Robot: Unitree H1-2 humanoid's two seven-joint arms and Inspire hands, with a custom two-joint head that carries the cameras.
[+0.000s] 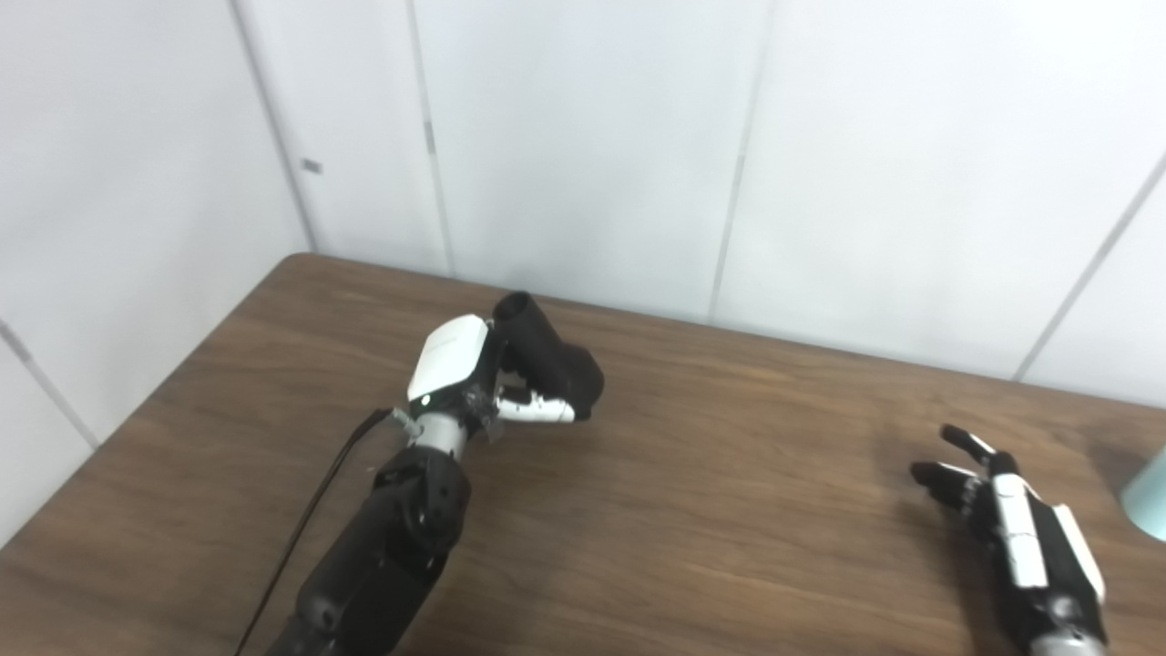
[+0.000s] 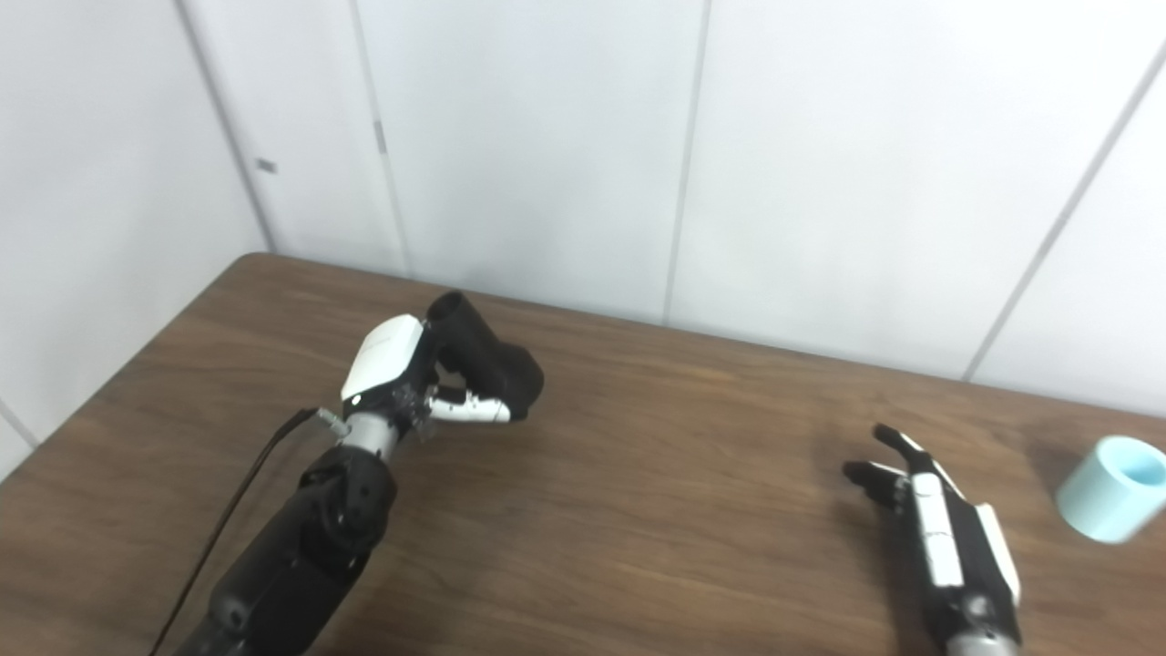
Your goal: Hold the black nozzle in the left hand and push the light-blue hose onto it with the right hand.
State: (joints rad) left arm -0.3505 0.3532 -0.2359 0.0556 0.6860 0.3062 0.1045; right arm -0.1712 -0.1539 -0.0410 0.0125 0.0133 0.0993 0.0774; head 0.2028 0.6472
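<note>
One black nozzle (image 2: 481, 353) sat gripped in the left hand (image 2: 410, 374) over the tabletop's (image 2: 638, 510) centre-left. The right hand (image 2: 920, 510), fingers spread and empty, hovered near right, beside one light-blue hose (image 2: 1111, 499) lying at the right edge.

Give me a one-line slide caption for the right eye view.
Left hand grips the black nozzle above the table; the open right hand rests short of the light-blue hose.

Black nozzle (image 2: 483, 357): matte, stubby cylinder, tilted, narrow end toward 11 o'clock, clasped in left hand (image 2: 410, 378). Light-blue hose (image 2: 1111, 500): short hollow tube, lying on bench at 3 o'clock, open end up-right.
</note>
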